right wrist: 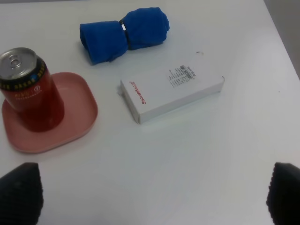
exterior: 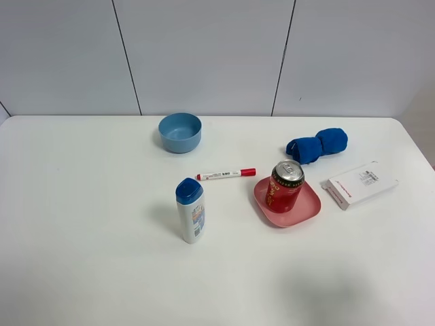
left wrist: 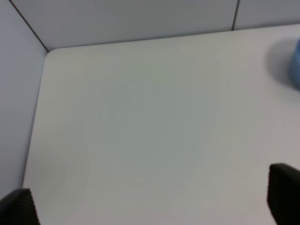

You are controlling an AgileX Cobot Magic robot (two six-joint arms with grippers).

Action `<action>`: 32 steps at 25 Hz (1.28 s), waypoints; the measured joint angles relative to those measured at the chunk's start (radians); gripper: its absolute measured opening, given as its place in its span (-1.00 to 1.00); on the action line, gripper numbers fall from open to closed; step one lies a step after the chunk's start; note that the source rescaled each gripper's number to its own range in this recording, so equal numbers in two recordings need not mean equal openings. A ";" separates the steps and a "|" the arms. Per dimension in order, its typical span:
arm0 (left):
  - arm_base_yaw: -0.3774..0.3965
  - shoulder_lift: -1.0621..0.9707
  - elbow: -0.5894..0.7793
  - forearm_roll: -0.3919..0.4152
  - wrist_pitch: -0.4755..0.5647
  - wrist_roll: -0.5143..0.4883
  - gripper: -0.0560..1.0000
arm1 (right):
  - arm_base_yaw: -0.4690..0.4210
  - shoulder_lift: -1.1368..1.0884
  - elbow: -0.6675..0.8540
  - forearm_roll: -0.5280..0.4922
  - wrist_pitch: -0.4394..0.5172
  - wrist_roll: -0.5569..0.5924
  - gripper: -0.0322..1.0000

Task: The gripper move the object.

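Observation:
The red can (exterior: 287, 184) with a silver top stands upright on a pink plate (exterior: 307, 208) right of the table's middle. It also shows in the right wrist view (right wrist: 31, 90) on the plate (right wrist: 79, 110). My right gripper (right wrist: 152, 194) is open and empty, its black fingertips (right wrist: 21, 192) wide apart, well short of the can. My left gripper (left wrist: 150, 204) is open and empty over bare table near the far left corner. Neither arm shows in the exterior high view.
A white bottle with a blue cap (exterior: 191, 210) stands left of the plate. A red-capped marker (exterior: 226, 174) lies behind it. A blue bowl (exterior: 180, 132) is at the back. A rolled blue cloth (exterior: 317, 145) (right wrist: 124, 33) and a white box (exterior: 358, 184) (right wrist: 172, 91) lie to the right.

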 joint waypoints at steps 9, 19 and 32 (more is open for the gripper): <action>0.000 -0.475 0.391 -0.040 -0.063 0.000 0.99 | 0.000 0.000 0.000 0.000 0.000 0.000 1.00; 0.000 -0.835 0.567 -0.048 -0.005 -0.033 1.00 | 0.000 0.000 0.000 0.000 0.000 0.000 1.00; 0.000 -0.880 0.624 -0.036 0.106 -0.045 1.00 | 0.000 0.000 0.000 0.000 -0.001 0.000 1.00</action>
